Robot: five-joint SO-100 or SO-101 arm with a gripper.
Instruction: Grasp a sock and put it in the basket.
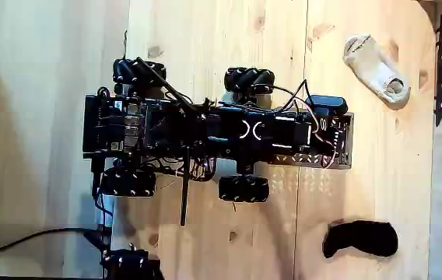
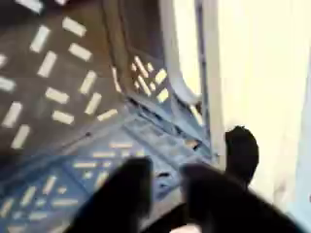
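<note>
The worktop point(image 1: 205, 39) is pale wood, matt, with visible grain and dark knots. The sock point(image 1: 373, 68) at far right is soft cream-white cloth, greyed in patches; the black sock point(image 1: 361, 239) at near right is dull knit cloth. In the wrist view the basket point(image 2: 68, 107) looks like dark moulded plastic, perforated with slots, faintly sheened. The tool point(image 2: 165, 194) shows blurred matt black fingers point(image 2: 117, 199).

sock point(image 1: 374, 68) upper right of basket point(image 1: 344, 145) | black sock point(image 1: 360, 239) lower right
</note>
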